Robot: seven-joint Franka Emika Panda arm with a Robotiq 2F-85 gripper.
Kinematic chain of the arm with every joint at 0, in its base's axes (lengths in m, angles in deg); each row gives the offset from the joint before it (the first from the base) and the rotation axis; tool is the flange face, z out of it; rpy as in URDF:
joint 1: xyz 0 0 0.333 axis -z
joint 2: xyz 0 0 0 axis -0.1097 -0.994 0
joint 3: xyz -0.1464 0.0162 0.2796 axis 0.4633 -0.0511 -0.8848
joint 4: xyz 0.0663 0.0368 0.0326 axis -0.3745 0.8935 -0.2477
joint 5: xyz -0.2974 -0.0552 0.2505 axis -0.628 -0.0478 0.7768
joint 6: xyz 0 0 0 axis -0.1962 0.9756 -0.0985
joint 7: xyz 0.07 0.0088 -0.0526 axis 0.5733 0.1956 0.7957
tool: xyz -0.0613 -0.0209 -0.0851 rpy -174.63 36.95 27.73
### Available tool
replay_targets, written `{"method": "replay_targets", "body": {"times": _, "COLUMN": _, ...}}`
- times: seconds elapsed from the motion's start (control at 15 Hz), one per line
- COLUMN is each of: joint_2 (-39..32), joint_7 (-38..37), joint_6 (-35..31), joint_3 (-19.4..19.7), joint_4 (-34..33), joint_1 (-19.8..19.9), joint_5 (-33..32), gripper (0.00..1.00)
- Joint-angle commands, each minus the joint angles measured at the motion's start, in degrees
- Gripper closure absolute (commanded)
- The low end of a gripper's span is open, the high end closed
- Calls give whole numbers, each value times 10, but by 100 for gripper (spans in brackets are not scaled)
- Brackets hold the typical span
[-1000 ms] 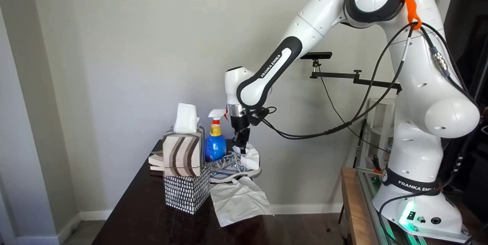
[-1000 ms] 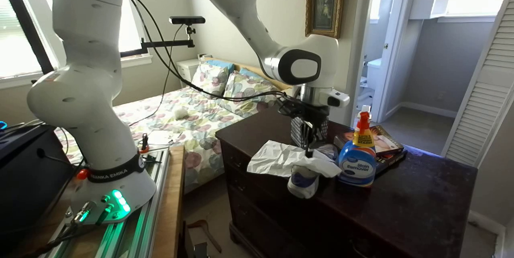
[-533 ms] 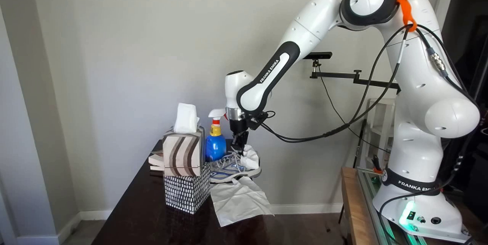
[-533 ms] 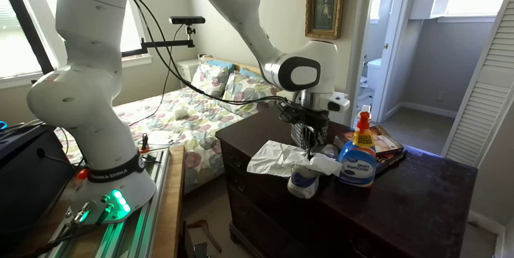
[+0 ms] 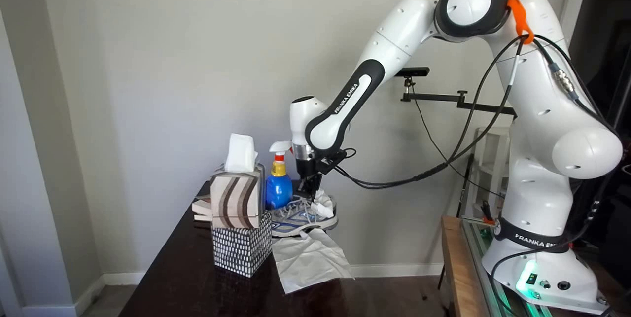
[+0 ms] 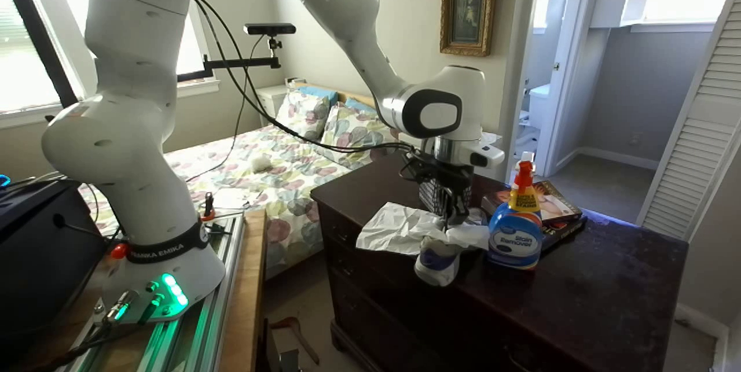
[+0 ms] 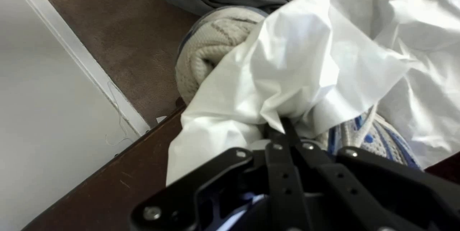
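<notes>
In the wrist view my gripper [image 7: 284, 126] is shut, its fingers side by side. Their tips press into crumpled white paper [image 7: 294, 65] and are partly hidden by its folds. That paper lies over the opening of a grey and blue sneaker [image 5: 293, 221], whose laced upper [image 7: 381, 141] shows beside my fingers. In both exterior views the gripper [image 6: 446, 224] points down onto the paper and shoe. A flatter white sheet [image 5: 313, 263] spreads beside the shoe; whether it joins the crumpled paper I cannot tell. No paper is visible between the fingers.
On the dark dresser [image 6: 602, 297], a blue stain remover bottle [image 6: 515, 236] stands close beside the shoe. A striped tissue box [image 5: 236, 201] sits on a patterned box [image 5: 241, 248]. Books [image 6: 556, 210] lie behind the bottle. The shoe's end overhangs the dresser edge.
My gripper has moved down. The paper over the shoe is pressed lower. The fingers stay shut; shoe and bottle look unmoved.
</notes>
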Motion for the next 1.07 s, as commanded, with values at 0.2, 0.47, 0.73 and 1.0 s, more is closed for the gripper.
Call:
{"method": "replay_targets", "body": {"times": 0.2, "joint_2": 0, "joint_7": -36, "joint_6": 2, "joint_3": 14, "joint_4": -13, "joint_1": -17, "joint_5": -11, "gripper": 73}}
{"method": "replay_targets", "body": {"times": 0.47, "joint_2": 5, "joint_7": -40, "joint_6": 8, "joint_3": 19, "joint_4": -16, "joint_1": -21, "joint_5": -17, "gripper": 47}}
{"method": "replay_targets", "body": {"times": 0.73, "joint_2": 9, "joint_7": -41, "joint_6": 10, "joint_3": 22, "joint_4": -17, "joint_1": -22, "joint_5": -21, "gripper": 19}}
{"method": "replay_targets", "body": {"times": 1.0, "joint_2": 12, "joint_7": -43, "joint_6": 10, "joint_3": 23, "joint_4": -17, "joint_1": -23, "joint_5": -23, "gripper": 0}}
